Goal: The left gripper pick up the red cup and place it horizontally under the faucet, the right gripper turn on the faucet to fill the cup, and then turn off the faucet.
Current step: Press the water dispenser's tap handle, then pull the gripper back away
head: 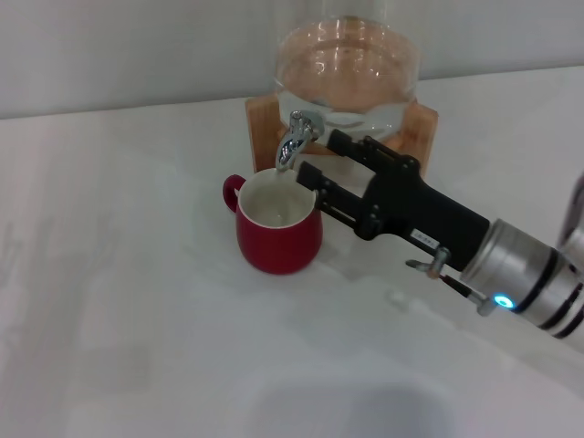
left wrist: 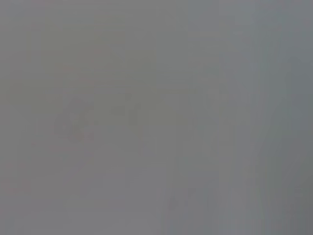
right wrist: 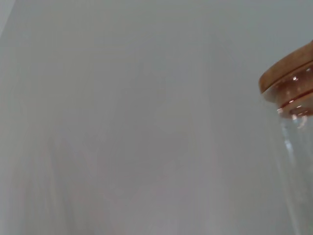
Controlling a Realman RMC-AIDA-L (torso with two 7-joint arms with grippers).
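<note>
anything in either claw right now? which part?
Nothing held. Right claw is open beside the faucet, over the red cup. Left claw isn't in view.

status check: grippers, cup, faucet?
Right gripper open, fingers beside the faucet, not clamped. Left gripper not in view. Red cup upright on the table under the spout. Nothing in the way.

A white table point(head: 137, 301) fills the head view from nine through six to three o'clock, meeting a plain pale grey wall point(head: 137, 46) at twelve.
</note>
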